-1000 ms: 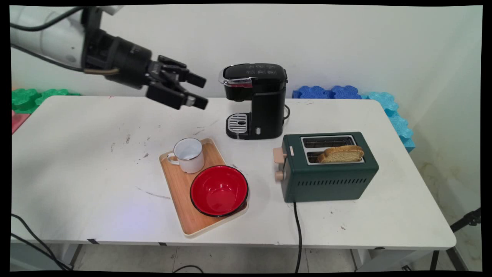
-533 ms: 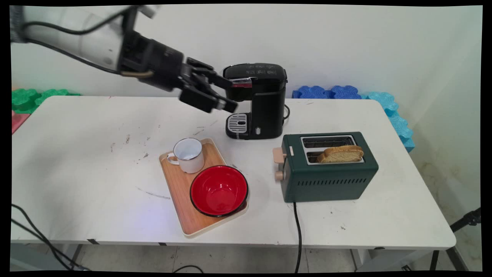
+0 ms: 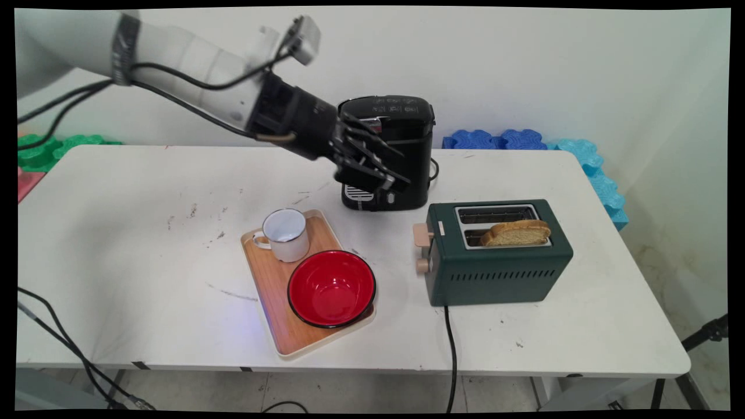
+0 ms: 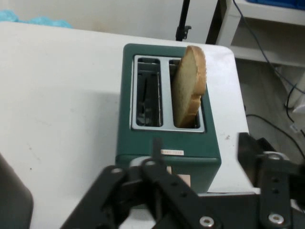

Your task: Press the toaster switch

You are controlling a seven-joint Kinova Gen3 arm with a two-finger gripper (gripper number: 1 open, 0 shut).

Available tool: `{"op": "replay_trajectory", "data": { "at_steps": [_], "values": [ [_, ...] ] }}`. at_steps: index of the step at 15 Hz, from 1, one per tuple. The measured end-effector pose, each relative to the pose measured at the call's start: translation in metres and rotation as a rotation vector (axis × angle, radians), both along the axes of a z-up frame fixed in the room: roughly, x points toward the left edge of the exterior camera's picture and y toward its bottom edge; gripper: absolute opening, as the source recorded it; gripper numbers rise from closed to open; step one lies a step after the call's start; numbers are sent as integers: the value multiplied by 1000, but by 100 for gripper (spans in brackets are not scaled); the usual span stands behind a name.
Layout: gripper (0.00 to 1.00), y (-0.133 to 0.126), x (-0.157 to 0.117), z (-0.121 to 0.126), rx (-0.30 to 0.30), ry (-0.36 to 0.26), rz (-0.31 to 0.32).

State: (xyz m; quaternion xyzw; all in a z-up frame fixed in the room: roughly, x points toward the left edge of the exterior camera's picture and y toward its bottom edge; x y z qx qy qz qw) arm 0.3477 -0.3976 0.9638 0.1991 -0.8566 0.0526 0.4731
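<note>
The gripper [image 3: 381, 174] hangs in the air in front of the black coffee machine [image 3: 401, 122], above the table [image 3: 116, 233] and touching nothing. It holds nothing; in the hand view its two fingers stand apart from each other, so it is released. It points down and to the right in the main view, toward the green toaster [image 3: 495, 262], which stands near it on the right part of the table, lower in the picture. In the hand view the toaster [image 4: 167, 138] lies straight ahead of the fingers, with its long axis running away from the hand and its lever end nearest to it. One slice of bread [image 4: 189, 86] stands upright in the right slot; the left slot is empty. In the main view this slice [image 3: 517, 233] sits in the slot closer to the camera. A wooden tray [image 3: 273, 291] with a white mug [image 3: 285, 233] and a red bowl [image 3: 332, 288] lies below and left of the gripper, well apart from it.
</note>
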Motion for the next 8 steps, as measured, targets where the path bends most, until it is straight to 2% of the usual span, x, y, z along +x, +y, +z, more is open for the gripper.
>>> {"op": "replay_trajectory", "data": {
  "at_steps": [8],
  "values": [
    [0, -19, -29, -28, 15, -63, -55]
  ]
}}
